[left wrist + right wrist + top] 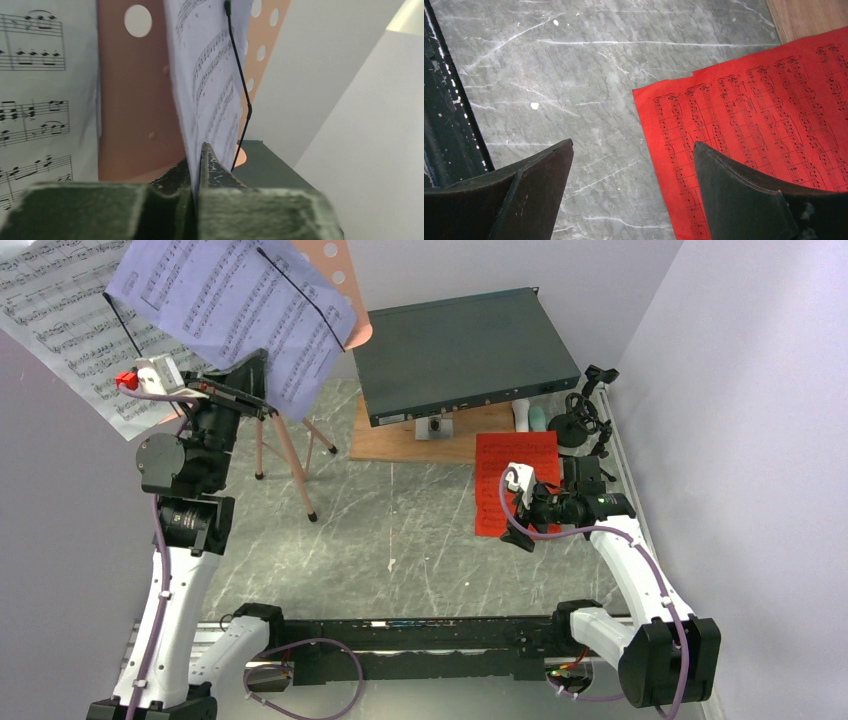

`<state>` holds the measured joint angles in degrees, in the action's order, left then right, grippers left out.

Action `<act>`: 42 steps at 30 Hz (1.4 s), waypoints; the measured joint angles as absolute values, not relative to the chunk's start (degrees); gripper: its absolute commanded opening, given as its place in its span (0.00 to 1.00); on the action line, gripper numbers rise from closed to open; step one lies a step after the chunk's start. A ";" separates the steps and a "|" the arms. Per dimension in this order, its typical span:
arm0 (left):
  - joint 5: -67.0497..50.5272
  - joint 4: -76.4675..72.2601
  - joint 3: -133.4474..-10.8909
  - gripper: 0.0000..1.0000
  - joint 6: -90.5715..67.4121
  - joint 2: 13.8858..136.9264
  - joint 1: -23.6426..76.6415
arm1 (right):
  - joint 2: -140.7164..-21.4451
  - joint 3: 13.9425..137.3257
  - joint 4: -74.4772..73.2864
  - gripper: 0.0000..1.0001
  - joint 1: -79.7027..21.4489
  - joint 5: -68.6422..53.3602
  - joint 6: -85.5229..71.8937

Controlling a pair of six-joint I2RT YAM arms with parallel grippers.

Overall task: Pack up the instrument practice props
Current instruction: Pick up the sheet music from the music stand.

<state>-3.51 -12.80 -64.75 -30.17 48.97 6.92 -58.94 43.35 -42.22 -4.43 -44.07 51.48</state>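
Your count stands as follows.

- Music stand (333,268), salmon-pink: one.
- Sheet music by colour: one lavender page (230,315) and one white page (50,320).
- Red sheet music (510,455): at least one page. The right wrist view shows a stepped top edge, so you may have two overlapped; I cannot confirm which.
- Black mic stand (580,425): one.
- Small tubes: two, a white tube (521,415) and a mint tube (538,420).
- Dark grey box (465,350): one.
- Wooden board (395,440): one.

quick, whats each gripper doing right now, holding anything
left gripper: closed on the lower edge of the lavender sheet-music page
right gripper: open, holding nothing, over the edge of the red sheet-music page
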 measured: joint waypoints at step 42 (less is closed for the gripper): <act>-27.53 14.92 -71.53 0.00 -8.69 28.97 6.92 | -60.42 43.33 -42.30 0.93 -4.43 -44.93 51.51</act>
<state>-27.53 14.92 -71.53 -8.69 28.97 6.92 -60.42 43.33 -42.30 -4.43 -44.93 51.51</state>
